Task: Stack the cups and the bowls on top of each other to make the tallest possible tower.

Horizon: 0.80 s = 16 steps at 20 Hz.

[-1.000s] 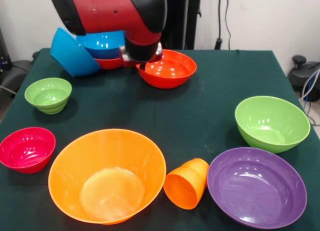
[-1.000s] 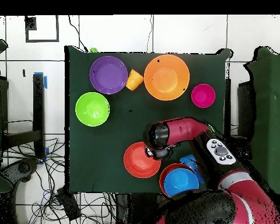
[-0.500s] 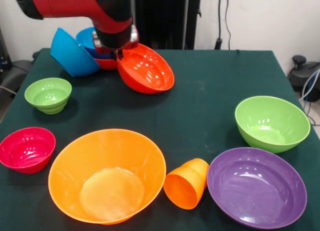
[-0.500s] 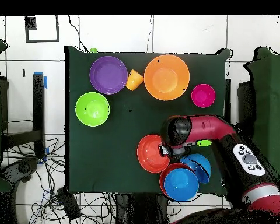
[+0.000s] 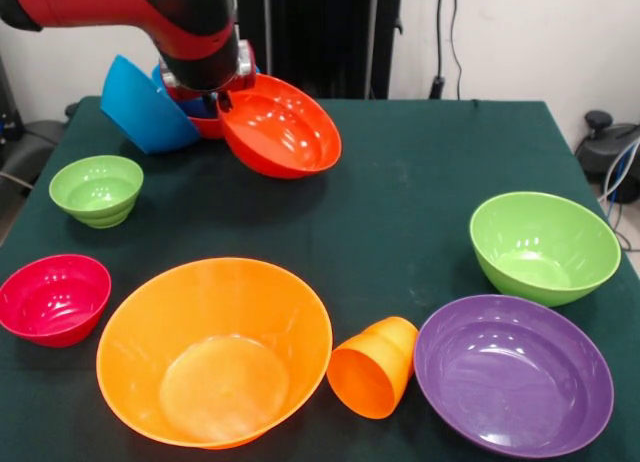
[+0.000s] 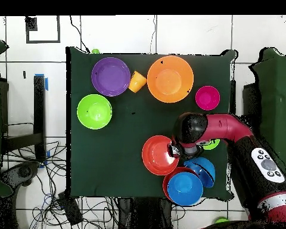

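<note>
While the gripper (image 5: pixel 222 99) stays clamped on the rim of a tilted red-orange bowl (image 5: pixel 282 126), that bowl hangs just beside the tower (image 5: pixel 165 104) of 3 bowls.

Bowls: smooth plastic, glossy, with bright highlights on the red-orange bowl (image 5: pixel 283 127), large orange bowl (image 5: pixel 214 350), purple bowl (image 5: pixel 513 374) and green bowl (image 5: pixel 544 246). Cup (image 5: pixel 374 366): smooth orange plastic, duller sheen. Desk (image 5: pixel 420 162): covered in matt dark green cloth. Arm (image 5: pixel 150 17): hard red and black shell, semi-gloss.
</note>
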Motion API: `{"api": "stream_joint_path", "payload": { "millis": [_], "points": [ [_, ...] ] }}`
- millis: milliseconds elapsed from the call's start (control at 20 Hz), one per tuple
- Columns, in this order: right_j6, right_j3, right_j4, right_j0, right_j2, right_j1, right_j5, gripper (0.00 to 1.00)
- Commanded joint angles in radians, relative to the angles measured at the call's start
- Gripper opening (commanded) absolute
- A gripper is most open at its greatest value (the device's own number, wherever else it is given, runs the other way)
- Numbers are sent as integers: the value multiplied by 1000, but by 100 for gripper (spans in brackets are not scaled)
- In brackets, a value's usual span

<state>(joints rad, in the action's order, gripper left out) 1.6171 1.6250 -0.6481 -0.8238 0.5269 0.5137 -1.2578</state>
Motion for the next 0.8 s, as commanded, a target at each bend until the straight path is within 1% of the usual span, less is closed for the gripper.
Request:
{"api": "stream_joint_path", "payload": {
  "millis": [50,300,550,700,800],
  "points": [
    [-348,-49,84,-23,126,-56,-137,0],
    [-348,-30,140,-72,163,-85,-189,0],
    [-372,0,164,-132,209,-105,-207,0],
    [-387,5,147,-164,230,-121,-193,0],
    [-409,33,150,-215,258,-130,-154,0]
  ]
}}
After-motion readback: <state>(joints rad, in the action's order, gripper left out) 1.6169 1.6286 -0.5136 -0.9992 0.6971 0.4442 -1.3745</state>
